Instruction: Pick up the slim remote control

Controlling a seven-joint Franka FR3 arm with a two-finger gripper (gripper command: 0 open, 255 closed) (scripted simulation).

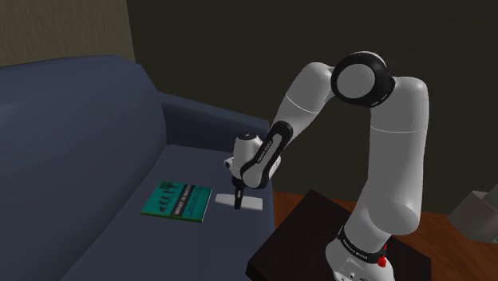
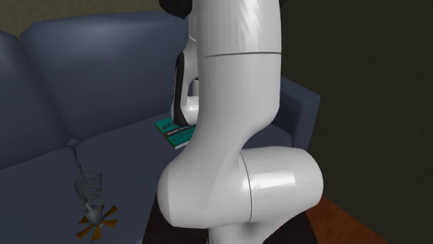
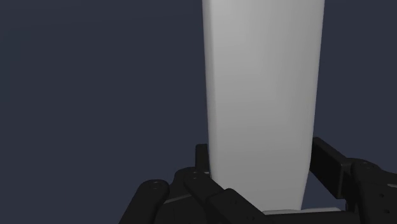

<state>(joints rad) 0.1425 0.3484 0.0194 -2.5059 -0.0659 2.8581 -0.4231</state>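
The claw point(image 1: 238, 203) clasps the pale remote point(image 3: 261, 83) across its narrow sides, ready to lift it off the sofa seat point(image 1: 104, 184) beside the book point(image 1: 177, 200).

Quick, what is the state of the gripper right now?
Gripper: shut on the white remote, clasping it by its two long sides.

Pale slim remote point(image 3: 262, 95) in gripper point(image 3: 263, 156)
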